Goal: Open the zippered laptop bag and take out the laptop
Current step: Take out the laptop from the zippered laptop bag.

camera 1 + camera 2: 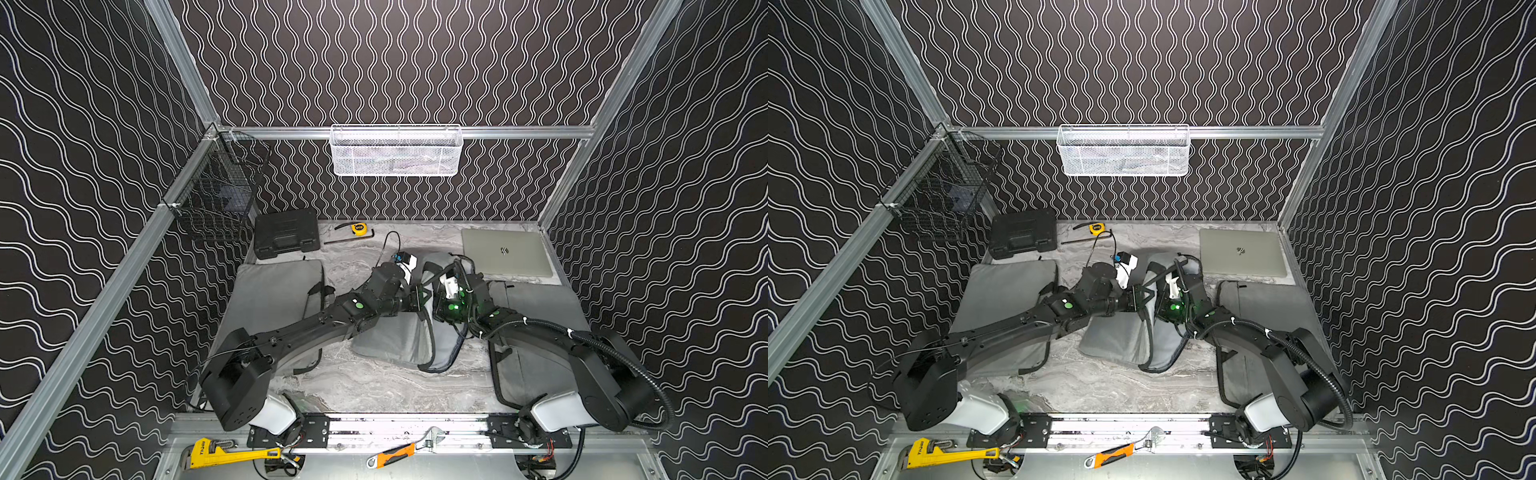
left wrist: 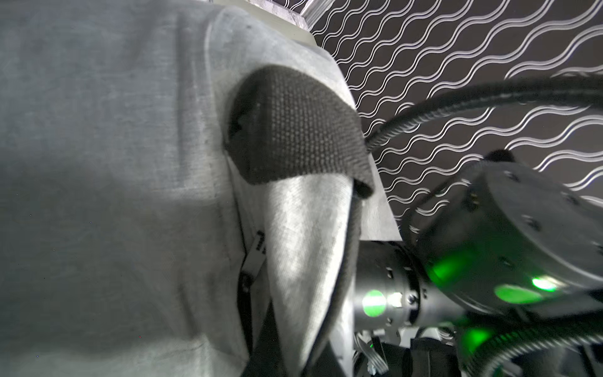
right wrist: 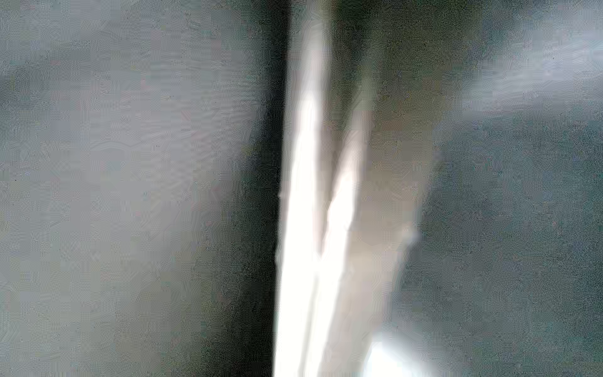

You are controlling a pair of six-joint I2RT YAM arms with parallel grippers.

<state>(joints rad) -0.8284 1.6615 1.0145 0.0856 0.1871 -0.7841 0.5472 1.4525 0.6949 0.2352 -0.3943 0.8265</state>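
A grey laptop bag (image 1: 395,336) (image 1: 1121,336) lies mid-table partly open. My left gripper (image 1: 427,297) (image 1: 1148,297) is shut on a raised fold of the bag's flap (image 2: 303,235). The black webbing handle (image 2: 293,130) and a zip pull (image 2: 257,251) show in the left wrist view. My right arm's wrist (image 1: 453,305) hangs over the same bag, and its fingers are hidden. The right wrist view is a blur of grey fabric around a pale strip (image 3: 306,228) that I cannot name. A silver laptop (image 1: 505,251) (image 1: 1241,251) lies flat at the back right.
Two more grey bags lie flat, one left (image 1: 274,299) and one right (image 1: 540,316). At the back are a black case (image 1: 286,232), a tape measure (image 1: 358,227) and a hex key (image 1: 349,239). Baskets (image 1: 395,149) (image 1: 216,191) hang on the walls. Wrenches (image 1: 224,455) (image 1: 399,453) lie on the front rail.
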